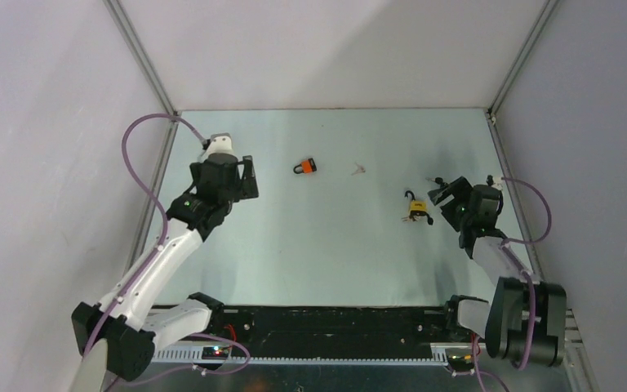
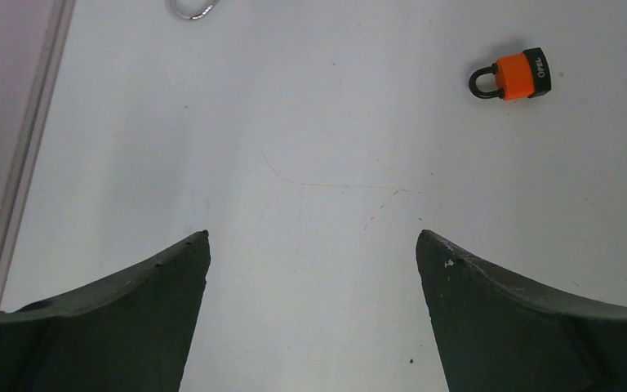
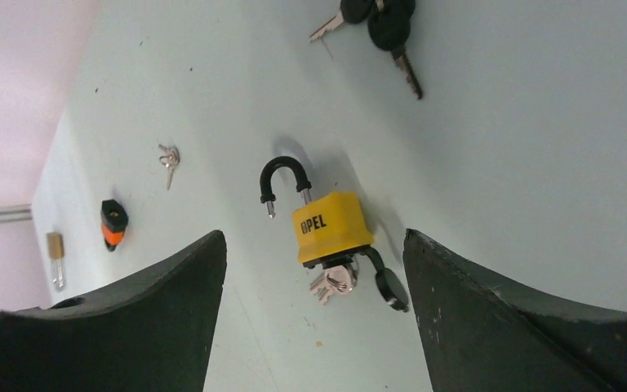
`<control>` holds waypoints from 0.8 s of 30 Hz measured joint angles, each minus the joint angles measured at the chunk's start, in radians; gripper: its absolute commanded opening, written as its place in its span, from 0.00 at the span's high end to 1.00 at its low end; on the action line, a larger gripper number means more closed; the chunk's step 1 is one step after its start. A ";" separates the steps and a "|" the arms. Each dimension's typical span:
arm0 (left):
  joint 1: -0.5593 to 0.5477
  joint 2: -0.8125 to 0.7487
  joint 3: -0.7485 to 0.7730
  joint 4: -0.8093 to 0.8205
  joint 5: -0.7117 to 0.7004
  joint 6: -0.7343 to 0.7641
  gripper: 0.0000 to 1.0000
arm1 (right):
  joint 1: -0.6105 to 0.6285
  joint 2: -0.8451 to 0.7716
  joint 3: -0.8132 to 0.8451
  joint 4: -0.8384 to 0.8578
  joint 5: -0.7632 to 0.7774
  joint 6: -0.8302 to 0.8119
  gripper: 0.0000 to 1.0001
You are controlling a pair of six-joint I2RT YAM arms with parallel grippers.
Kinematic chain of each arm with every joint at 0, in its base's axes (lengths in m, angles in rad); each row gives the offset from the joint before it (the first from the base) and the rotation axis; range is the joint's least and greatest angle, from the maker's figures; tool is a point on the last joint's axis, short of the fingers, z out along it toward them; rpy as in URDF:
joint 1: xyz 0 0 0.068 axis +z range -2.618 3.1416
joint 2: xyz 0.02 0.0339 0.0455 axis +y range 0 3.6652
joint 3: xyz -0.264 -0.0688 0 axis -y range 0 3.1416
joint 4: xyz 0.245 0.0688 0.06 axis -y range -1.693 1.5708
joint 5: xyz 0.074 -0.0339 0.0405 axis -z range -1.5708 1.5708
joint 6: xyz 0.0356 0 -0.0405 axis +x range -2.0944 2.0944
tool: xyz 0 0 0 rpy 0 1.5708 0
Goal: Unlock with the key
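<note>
A yellow padlock (image 3: 331, 224) lies on the table with its black shackle (image 3: 282, 175) swung open and a bunch of silver keys (image 3: 333, 282) stuck in its underside. In the top view the padlock (image 1: 415, 211) lies just left of my right gripper (image 1: 442, 190). My right gripper (image 3: 314, 233) is open and empty, its fingers apart to the right of the padlock and higher than it. My left gripper (image 1: 247, 176) is open and empty over bare table at the far left; it also shows in the left wrist view (image 2: 313, 238).
An orange padlock (image 1: 306, 167) (image 2: 516, 75) lies shut at the back centre. Small loose keys (image 1: 359, 170) (image 3: 169, 157) lie to its right. Black-headed keys (image 3: 384, 24) lie beyond the yellow padlock. A small brass item (image 3: 55, 253) lies at the far left. White walls enclose the table.
</note>
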 measured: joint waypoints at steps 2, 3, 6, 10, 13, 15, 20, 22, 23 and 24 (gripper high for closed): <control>0.001 0.041 0.023 0.000 0.013 -0.007 0.00 | 0.008 -0.053 0.012 -0.061 0.044 -0.035 0.18; 0.001 0.064 0.038 0.000 0.021 -0.009 0.00 | 0.015 -0.075 0.019 -0.091 0.069 -0.055 0.18; 0.003 0.161 0.102 -0.002 0.058 -0.031 0.00 | 0.048 -0.113 0.040 -0.160 0.117 -0.108 0.18; 0.005 0.314 0.208 -0.010 0.117 -0.087 0.01 | 0.121 -0.151 0.066 -0.224 0.180 -0.191 0.18; 0.006 0.446 0.303 -0.021 0.152 -0.142 0.03 | 0.195 -0.173 0.081 -0.243 0.220 -0.248 0.18; 0.006 0.545 0.371 -0.032 0.171 -0.183 0.04 | 0.239 -0.184 0.086 -0.246 0.231 -0.275 0.18; 0.006 0.805 0.541 -0.052 0.216 -0.279 0.08 | 0.286 -0.203 0.089 -0.264 0.245 -0.320 0.18; 0.006 0.893 0.599 -0.058 0.233 -0.307 0.09 | 0.291 -0.209 0.089 -0.282 0.245 -0.329 0.18; 0.006 0.941 0.634 -0.066 0.245 -0.322 0.10 | 0.293 -0.214 0.089 -0.290 0.243 -0.332 0.18; 0.006 0.971 0.655 -0.066 0.251 -0.328 0.11 | 0.293 -0.217 0.089 -0.296 0.243 -0.335 0.18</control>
